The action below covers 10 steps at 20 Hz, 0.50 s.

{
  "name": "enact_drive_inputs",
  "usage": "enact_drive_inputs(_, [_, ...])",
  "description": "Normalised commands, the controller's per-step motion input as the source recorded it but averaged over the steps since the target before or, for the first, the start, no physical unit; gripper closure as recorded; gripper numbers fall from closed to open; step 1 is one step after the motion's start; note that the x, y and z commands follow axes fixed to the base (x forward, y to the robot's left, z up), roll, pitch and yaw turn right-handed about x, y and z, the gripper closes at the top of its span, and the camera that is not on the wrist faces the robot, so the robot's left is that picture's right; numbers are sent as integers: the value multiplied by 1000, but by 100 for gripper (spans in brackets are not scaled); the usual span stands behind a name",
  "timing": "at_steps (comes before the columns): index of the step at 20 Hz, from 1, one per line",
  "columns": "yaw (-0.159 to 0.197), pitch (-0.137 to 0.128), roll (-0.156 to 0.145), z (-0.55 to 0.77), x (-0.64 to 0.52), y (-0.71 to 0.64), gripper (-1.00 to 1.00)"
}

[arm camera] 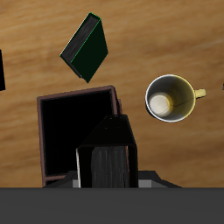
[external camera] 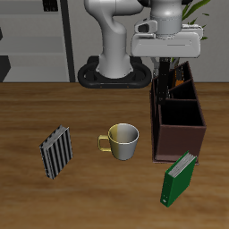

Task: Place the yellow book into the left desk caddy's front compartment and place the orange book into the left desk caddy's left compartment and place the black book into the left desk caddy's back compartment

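The dark brown left desk caddy [external camera: 179, 141] stands beside the mug, farther back toward the robot's base. My gripper [external camera: 170, 64] hangs just above its back end. It is shut on the black book [arm camera: 107, 156], which points down over the caddy [arm camera: 41, 140]; the fingers show on either side of the book in the wrist view. An orange-brown sliver, apparently the orange book [external camera: 184, 83], shows inside the caddy near the gripper. The yellow book is hidden or out of view. The large square front compartment [arm camera: 74, 131] looks dark inside.
A cream mug [external camera: 122, 140] [arm camera: 171, 98] stands at mid-table next to the caddy. A green book [external camera: 178, 179] [arm camera: 86, 47] leans in front of the caddy. A black-and-white striped book [external camera: 55, 152] stands on the far side of the mug.
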Motion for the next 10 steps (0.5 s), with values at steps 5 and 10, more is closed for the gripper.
enact_drive_inputs(5, [15, 3, 7, -113, -438, 335, 100])
enact_drive_inputs(10, [46, -35, 52, 29, -440, 385, 100])
